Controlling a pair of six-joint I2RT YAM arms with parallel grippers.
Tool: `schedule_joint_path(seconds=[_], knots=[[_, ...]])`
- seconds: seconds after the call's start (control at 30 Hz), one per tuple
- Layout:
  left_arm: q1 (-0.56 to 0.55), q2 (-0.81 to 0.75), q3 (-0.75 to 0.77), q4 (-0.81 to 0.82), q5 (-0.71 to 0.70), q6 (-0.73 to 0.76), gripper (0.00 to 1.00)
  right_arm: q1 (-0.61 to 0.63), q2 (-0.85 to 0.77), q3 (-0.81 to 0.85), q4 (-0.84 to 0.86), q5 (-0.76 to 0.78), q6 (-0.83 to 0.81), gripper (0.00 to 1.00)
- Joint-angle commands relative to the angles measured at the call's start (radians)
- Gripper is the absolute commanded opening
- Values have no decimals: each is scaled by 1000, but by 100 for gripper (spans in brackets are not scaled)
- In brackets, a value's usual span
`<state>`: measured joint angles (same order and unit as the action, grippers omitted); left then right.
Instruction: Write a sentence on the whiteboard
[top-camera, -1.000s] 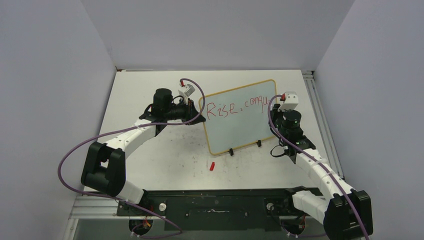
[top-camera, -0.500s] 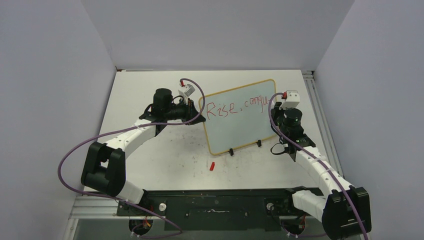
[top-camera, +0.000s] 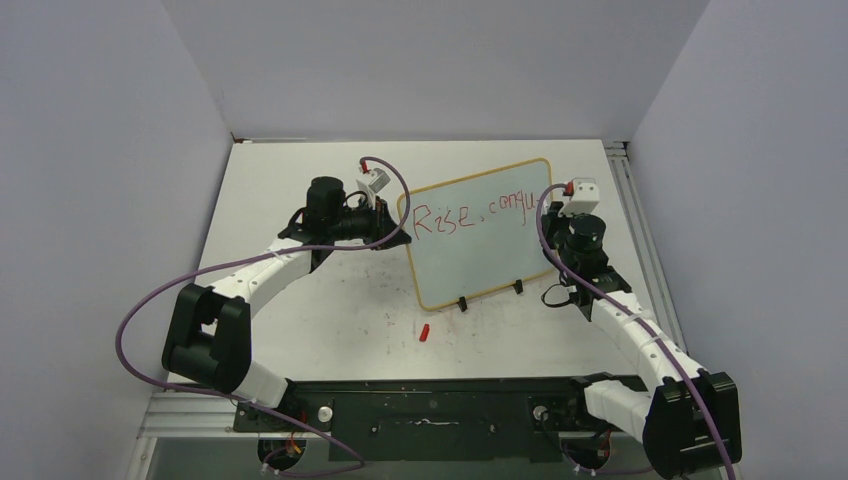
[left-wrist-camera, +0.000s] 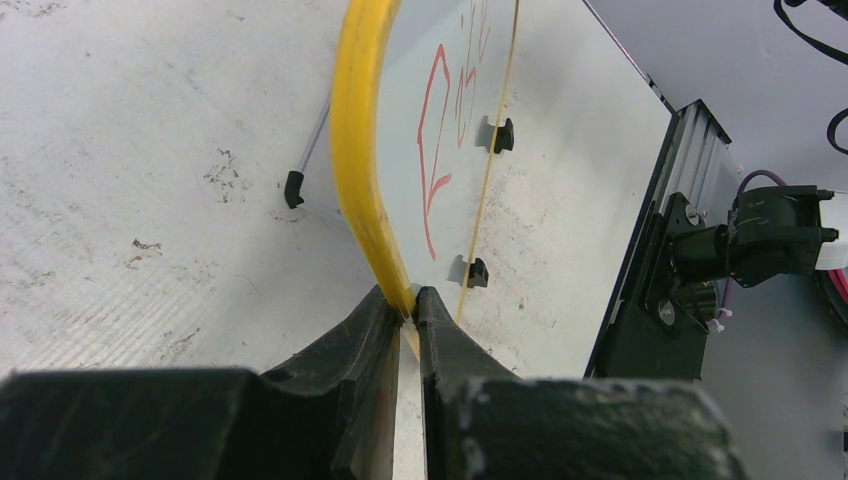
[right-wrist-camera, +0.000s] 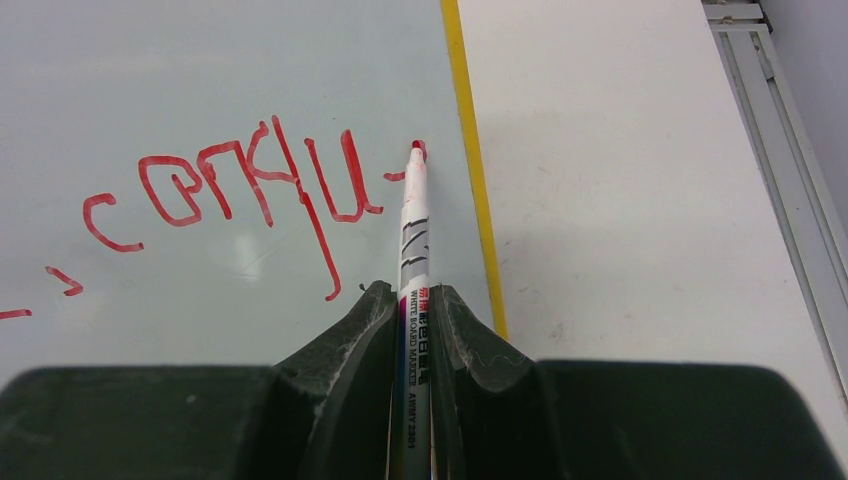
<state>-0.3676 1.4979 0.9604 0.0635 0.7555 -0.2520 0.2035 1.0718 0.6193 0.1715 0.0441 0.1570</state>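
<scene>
The whiteboard (top-camera: 480, 240) stands tilted mid-table on two black clip feet, with a thin yellow-wood frame. Red lettering (top-camera: 470, 212) on its top line reads "Rise, conqu" plus a short dash by the right edge; it also shows in the right wrist view (right-wrist-camera: 240, 190). My left gripper (top-camera: 388, 215) is shut on the board's left frame edge (left-wrist-camera: 362, 160). My right gripper (top-camera: 570, 205) is shut on a white whiteboard marker (right-wrist-camera: 413, 260), whose red tip (right-wrist-camera: 417, 147) touches the board just inside the right frame.
A red marker cap (top-camera: 424, 332) lies on the scuffed white tabletop in front of the board. A metal rail (top-camera: 640, 250) runs along the table's right edge. The board's rear prop leg (left-wrist-camera: 293, 187) rests on the table behind it.
My right gripper has shifted slightly up and right along the board's top line, and a short red dash has appeared after "conqu". The left arm has not moved.
</scene>
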Motion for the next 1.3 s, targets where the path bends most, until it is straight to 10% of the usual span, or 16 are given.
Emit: schedule_joint_path(seconds=[0.0,1.27], knots=[[-2,-46,43,18,2,27,0,-1,-14,22,50,-36,-12,5],[-2,-51,43,18,4,26,0,31,-29,-15,-30,75,27,5]])
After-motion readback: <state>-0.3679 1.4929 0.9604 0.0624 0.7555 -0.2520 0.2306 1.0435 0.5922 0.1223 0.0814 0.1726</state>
